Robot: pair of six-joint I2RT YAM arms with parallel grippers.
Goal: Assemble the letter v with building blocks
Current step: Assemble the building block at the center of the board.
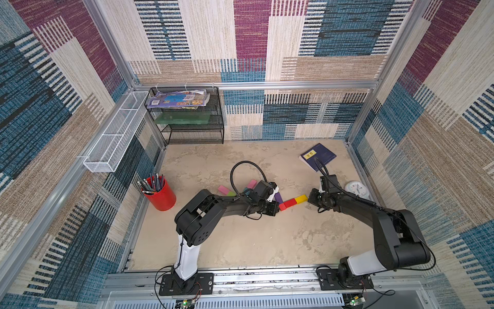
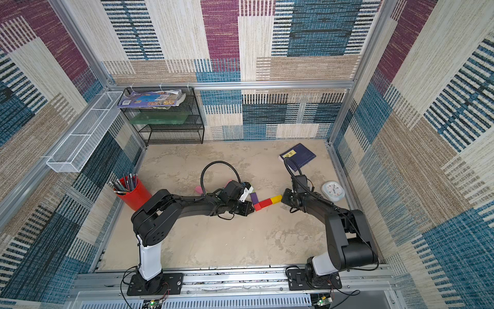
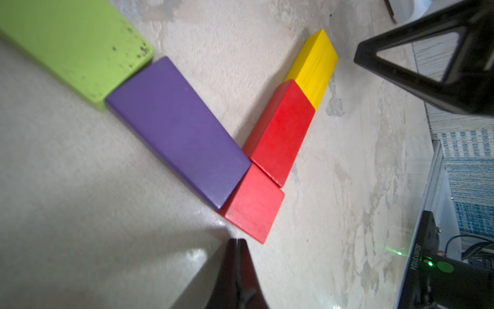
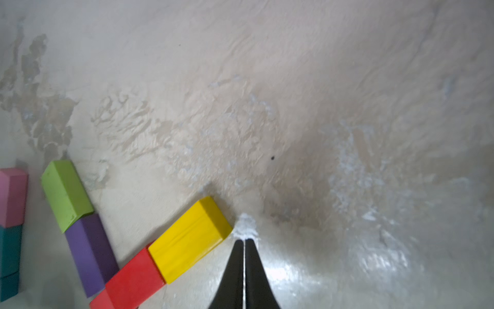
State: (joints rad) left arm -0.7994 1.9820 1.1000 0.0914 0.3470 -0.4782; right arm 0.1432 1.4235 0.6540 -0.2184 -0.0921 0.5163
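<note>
Five building blocks lie end to end as the letter v on the beige tabletop: lime green (image 3: 77,50), purple (image 3: 176,131), a small red square (image 3: 254,203) at the point, a longer red (image 3: 280,131) and yellow (image 3: 312,67). In both top views the yellow (image 1: 301,198) and red (image 2: 266,203) arm shows between the arms. My left gripper (image 3: 237,240) is shut and empty, its tip just off the red square's corner. Shut on nothing, my right gripper (image 4: 244,240) is moving beside the yellow block's (image 4: 189,238) outer end. Loose pink (image 4: 12,198) and teal (image 4: 9,251) blocks lie further left.
A red pencil cup (image 1: 160,196) stands at the left. A dark blue book (image 1: 318,156) and a white clock (image 1: 357,190) lie at the right. A black mesh shelf (image 1: 187,117) and a white mesh basket (image 1: 115,133) sit at the back left.
</note>
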